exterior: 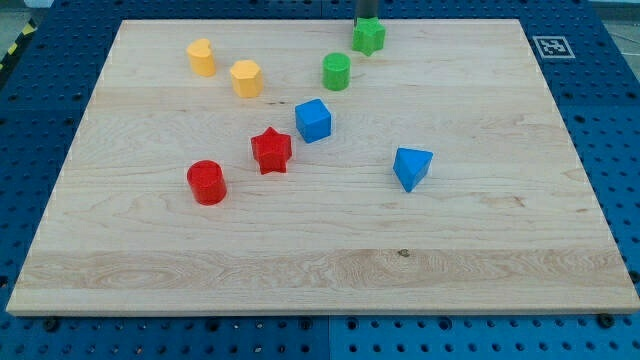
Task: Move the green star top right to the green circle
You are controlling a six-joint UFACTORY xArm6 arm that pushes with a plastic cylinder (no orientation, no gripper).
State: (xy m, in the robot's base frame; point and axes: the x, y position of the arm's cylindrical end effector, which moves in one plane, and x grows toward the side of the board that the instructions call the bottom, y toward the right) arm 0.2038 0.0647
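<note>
The green star (368,37) lies near the view's top edge of the wooden board, up and to the right of the green circle (336,71), with a small gap between them. My tip (366,22) comes down from the view's top and sits right at the star's top edge, touching or almost touching it.
A blue cube (313,120) lies below the green circle. A red star (271,150) and a red cylinder (207,182) lie lower left. Two yellow blocks (202,57) (246,78) lie at upper left. A blue triangular block (411,167) lies at right. The board (480,260) rests on a blue pegboard.
</note>
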